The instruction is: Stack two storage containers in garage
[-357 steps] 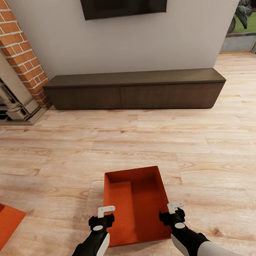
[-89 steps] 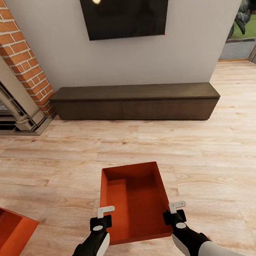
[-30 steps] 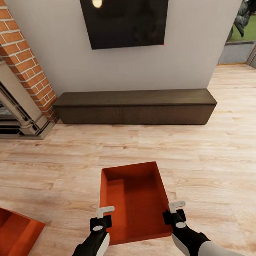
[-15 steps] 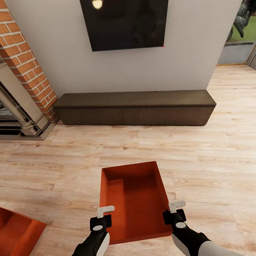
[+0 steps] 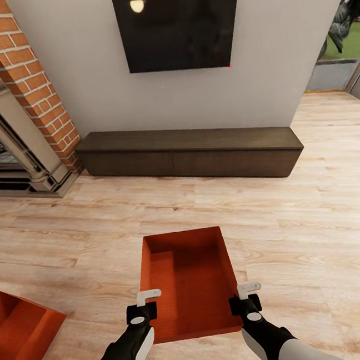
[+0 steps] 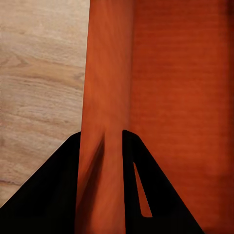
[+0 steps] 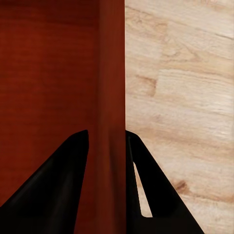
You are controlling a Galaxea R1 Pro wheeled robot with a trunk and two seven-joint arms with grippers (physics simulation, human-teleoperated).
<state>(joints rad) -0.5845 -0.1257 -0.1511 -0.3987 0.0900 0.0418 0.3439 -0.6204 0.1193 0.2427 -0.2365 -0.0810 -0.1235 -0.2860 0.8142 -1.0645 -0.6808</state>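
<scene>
So the robot's got one storage container (image 5: 189,282) held out in front of it over the wood-plank floor (image 5: 297,228), open side up, nothing inside. The left pincer (image 5: 143,307) is pinching the container's left wall, and in the left wrist view you can see that wall (image 6: 105,122) running right between the two dark fingers (image 6: 58,195), one outside, one inside the bin. Same deal on the other side: the right pincer (image 5: 245,298) is clamped on the right wall, and the right wrist view shows the wall (image 7: 111,97) sandwiched between its fingers (image 7: 156,195), with plank floor (image 7: 185,97) past the outer one. Both grips sit toward the end of the container nearest the robot.

The second storage container (image 5: 21,335) is sitting on the floor well off to the left of the held one, partly cut off by the edge of the head view, turned at an angle.

Everything else, relative to the held container: the long dark low cabinet (image 5: 191,153) is well beyond its far end against the wall, the TV (image 5: 179,26) hangs above that, and the brick fireplace (image 5: 20,103) is far-left. Far-right there's a doorway (image 5: 343,44) with some greenery outside. Still the living room, basically.
</scene>
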